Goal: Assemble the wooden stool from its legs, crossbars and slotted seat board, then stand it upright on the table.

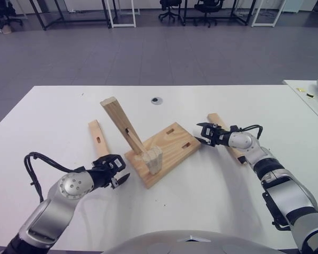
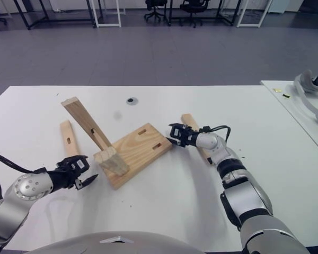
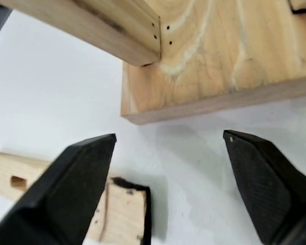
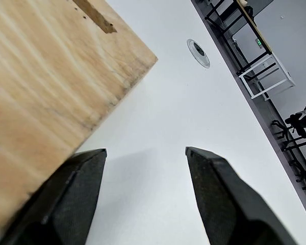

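The seat board lies flat near the centre of the tabletop, turned diagonally, with its long axis running from near-left to far-right. Two slots show at its far-right end. A tilted leg rises from the board's left part and leans up and away toward the far-left. A second leg stands on the board's near corner. How either piece seats in the board is hard to make out.

The left loose piece, slotted, lies flat just left of the board, with its long axis running near to far. The right loose piece lies beyond the board's right corner and is partly covered by the right arm.

The left gripper sits low at the board's near-left edge. Its jaws are apart and hold nothing. In the left wrist view the board's edge lies ahead of the left gripper.

The right gripper sits at the board's right corner with its jaws apart. In the right wrist view that corner lies beside one jaw of the right gripper; contact cannot be told.

Bare tabletop surrounds the parts on all sides. A cable port lies beyond the board.
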`<action>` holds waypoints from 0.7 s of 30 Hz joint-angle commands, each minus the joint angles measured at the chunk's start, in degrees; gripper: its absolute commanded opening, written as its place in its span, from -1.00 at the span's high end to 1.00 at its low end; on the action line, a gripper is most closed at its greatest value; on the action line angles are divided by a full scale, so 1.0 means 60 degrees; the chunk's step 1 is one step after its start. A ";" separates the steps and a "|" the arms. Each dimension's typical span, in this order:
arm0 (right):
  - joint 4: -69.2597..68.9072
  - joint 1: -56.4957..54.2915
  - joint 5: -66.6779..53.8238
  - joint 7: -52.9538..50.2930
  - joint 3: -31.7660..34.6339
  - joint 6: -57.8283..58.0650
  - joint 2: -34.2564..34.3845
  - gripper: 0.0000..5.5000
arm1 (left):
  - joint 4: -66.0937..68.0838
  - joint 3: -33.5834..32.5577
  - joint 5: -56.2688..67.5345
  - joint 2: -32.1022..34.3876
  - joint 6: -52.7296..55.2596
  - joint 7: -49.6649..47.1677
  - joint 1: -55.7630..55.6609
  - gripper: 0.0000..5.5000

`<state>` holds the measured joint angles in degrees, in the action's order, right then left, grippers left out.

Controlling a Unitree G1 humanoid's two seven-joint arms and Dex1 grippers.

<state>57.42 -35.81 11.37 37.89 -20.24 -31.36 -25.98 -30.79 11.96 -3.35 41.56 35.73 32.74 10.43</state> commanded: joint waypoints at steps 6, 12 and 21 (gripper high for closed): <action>-0.4139 0.2412 -0.1435 0.3452 0.0067 0.1421 -0.1385 -0.06 | 0.3563 0.0312 0.0532 -0.2666 -0.1897 -0.0099 -0.3015 -0.41; -1.0391 0.4858 -0.3619 0.4147 0.1281 0.3869 -0.3620 -0.06 | 1.0828 0.0177 -0.0216 -0.2712 -0.6002 0.0598 -0.7324 -0.41; -0.6639 0.2771 -0.2029 0.1664 0.1955 0.3953 -0.2458 -0.06 | 0.4684 -0.2205 0.0583 -0.0608 -0.4809 0.0370 -0.2031 -0.41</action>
<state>9.29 -16.35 -6.44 49.72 -4.38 -3.48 -43.50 7.72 -1.80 2.44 35.32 1.88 35.31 -10.44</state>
